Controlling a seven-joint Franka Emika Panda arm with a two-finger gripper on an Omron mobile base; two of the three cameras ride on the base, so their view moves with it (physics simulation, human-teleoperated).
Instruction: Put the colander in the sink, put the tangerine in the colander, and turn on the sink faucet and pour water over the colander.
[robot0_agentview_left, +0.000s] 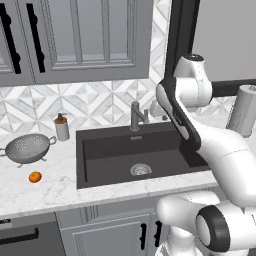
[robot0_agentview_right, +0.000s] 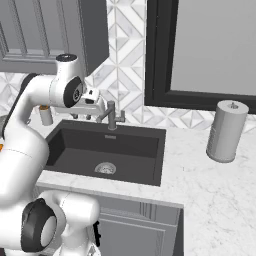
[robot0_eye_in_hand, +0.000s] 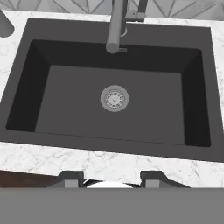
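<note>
Marble counter (robot0_eye_in_hand: 39, 159) runs along the lower edge of the hand view, directly beyond the two dark fingertips (robot0_eye_in_hand: 70, 178) of the pincer (robot0_eye_in_hand: 112, 180). Fingertips stand well apart with nothing between them.

Sink (robot0_eye_in_hand: 57, 87) occupies the centre of that view, basin bare, round drain (robot0_eye_in_hand: 114, 98) in the middle. Sink faucet (robot0_eye_in_hand: 116, 26) rises at the upper centre, spout over the basin.

Colander (robot0_agentview_left: 27, 148) stands upright on the counter at the left of the left base view. Tangerine (robot0_agentview_left: 35, 177) lies just below it in the frame, apart from it. Soap bottle (robot0_agentview_left: 61, 127) stands between colander and sink. Paper towel roll (robot0_agentview_right: 226, 131) stands at the right of the right base view.
</note>
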